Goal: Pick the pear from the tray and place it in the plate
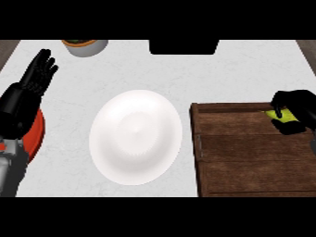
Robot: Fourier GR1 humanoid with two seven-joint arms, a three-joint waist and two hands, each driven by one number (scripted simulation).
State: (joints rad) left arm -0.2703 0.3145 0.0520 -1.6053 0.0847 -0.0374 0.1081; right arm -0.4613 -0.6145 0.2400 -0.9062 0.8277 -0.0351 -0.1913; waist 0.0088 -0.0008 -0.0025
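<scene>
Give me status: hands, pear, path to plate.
Right hand curled round pear over the wooden tray. Left hand open, resting at left. White plate holds nothing; nothing between.

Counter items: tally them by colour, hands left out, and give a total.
White: 1, the plate
Brown: 1, the wooden tray
Yellow-green: 1, the pear inside the right hand's fingers
Red: 1, the round object behind the left forearm
Grey with orange: 1, the pot
Black: 1, the box
Total: 6
</scene>
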